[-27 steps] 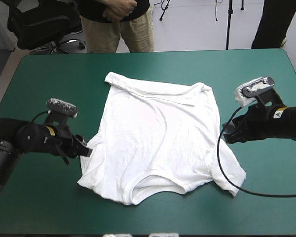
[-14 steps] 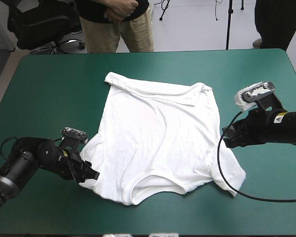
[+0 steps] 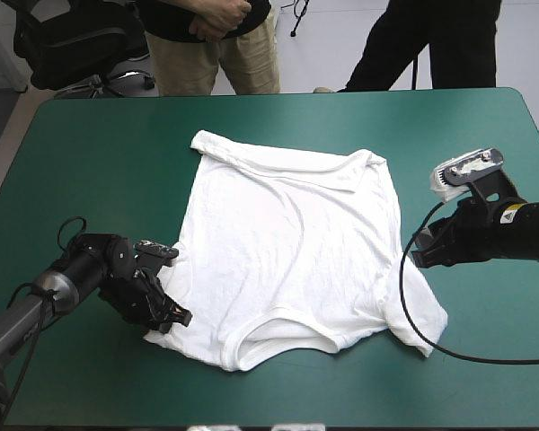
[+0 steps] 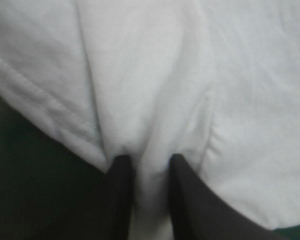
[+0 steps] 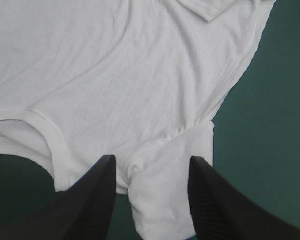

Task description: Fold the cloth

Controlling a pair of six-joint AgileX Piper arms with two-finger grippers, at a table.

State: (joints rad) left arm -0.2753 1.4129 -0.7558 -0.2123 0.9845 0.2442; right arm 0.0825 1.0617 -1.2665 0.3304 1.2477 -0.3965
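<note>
The white T-shirt (image 3: 287, 242) lies spread flat in the middle of the table, collar toward the near edge and hem toward the far edge. My left gripper (image 3: 172, 314) is low at the near-left sleeve. In the left wrist view it (image 4: 149, 165) is closing on a raised ridge of the T-shirt (image 4: 190, 75). My right gripper (image 3: 416, 257) hovers at the shirt's right side. Its wrist view shows it (image 5: 153, 162) open, fingers apart over the right sleeve (image 5: 172, 175) where that meets the body of the T-shirt (image 5: 115, 65).
The teal-green cover (image 3: 90, 153) shows on every side of the shirt, in wide strips at the left and right. The shirt's collar end lies a short way from the table's near edge (image 3: 341, 422).
My left arm swung toward the near edge and in against the shirt's left sleeve, and is now closing on the fabric. The right gripper shifted only slightly.
</note>
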